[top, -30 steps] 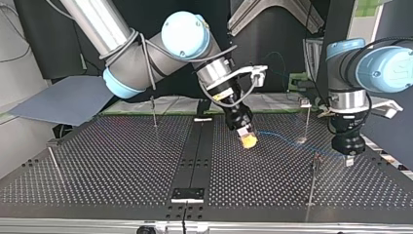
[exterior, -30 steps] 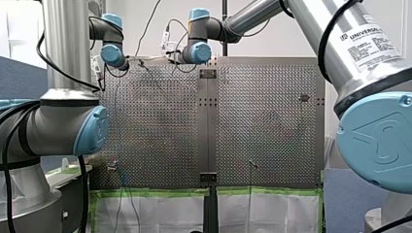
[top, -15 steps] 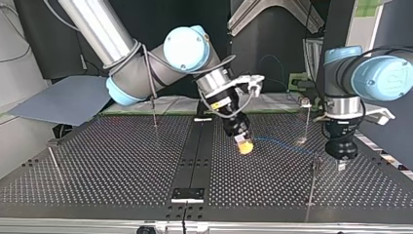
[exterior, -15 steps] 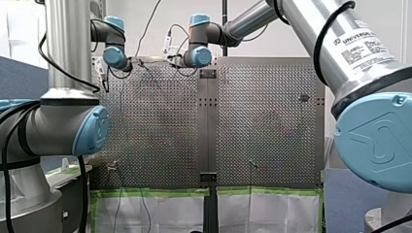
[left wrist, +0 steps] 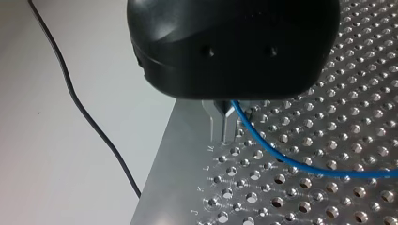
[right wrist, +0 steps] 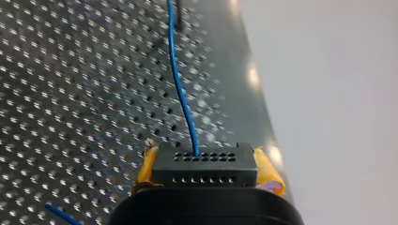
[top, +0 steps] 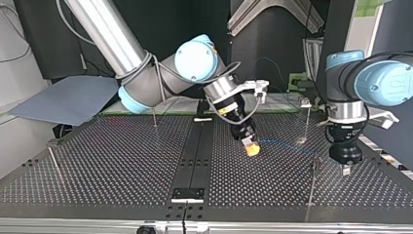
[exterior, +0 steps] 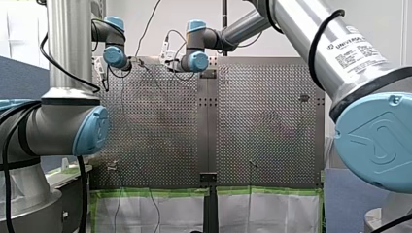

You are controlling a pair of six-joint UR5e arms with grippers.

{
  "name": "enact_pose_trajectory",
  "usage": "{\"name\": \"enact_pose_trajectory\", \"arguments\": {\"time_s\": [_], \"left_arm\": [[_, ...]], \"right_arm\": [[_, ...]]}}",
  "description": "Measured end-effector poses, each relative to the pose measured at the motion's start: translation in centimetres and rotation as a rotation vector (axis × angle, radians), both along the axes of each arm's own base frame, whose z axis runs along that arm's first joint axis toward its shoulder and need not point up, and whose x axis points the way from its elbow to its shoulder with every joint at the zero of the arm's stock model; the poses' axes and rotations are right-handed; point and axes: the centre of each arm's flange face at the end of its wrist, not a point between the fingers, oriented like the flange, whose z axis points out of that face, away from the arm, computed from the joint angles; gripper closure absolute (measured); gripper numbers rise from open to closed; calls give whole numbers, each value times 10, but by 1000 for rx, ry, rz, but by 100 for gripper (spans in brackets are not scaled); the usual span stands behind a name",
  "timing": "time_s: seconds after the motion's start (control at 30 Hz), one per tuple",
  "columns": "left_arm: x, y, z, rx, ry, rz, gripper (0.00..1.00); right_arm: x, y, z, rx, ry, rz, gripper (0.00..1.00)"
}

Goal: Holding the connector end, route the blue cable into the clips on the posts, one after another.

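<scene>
Since a second earlier, our right claw [top: 251, 147] had shifted a little lower in the top view, its elbow swinging toward that view's right. Our left claw [top: 345, 169] had sunk slightly too.

The right claw was clamped on the black connector [right wrist: 205, 168], one yellow pad [right wrist: 268, 174] on each side. We judged that this grip let the blue cable [top: 285, 145] leave the connector's face straight ahead, free to be steered.

From there the cable ran low over the desk [top: 112, 165] toward the left claw. In the left wrist view it emerged right at that claw's narrow metal fingertips [left wrist: 224, 112], so we took the claw to be pinched on it, though its body hid most of the grip.

The left claw hung just beside a post [top: 313, 180], probably to keep the span taut and aimed at the clip. We could not see the cable seated in any clip yet.
</scene>
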Motion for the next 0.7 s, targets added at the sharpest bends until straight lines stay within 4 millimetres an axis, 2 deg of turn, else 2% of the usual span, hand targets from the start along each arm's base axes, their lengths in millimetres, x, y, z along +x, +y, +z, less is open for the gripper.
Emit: {"name": "enact_pose_trajectory", "arguments": {"time_s": [0.23,0.37,0.5,0.7], "left_arm": [[7,2,-6,-1,11,-9,100],[10,3,-3,-5,1,-11,100],[13,5,0,-15,-12,-10,100],[23,7,-10,-23,0,-25,100]], "right_arm": [[10,-4,11,-16,-20,8,100],[10,-8,19,-24,-34,5,100],[9,-11,22,-23,-40,2,100],[7,-18,21,-22,-43,-2,100]]}}
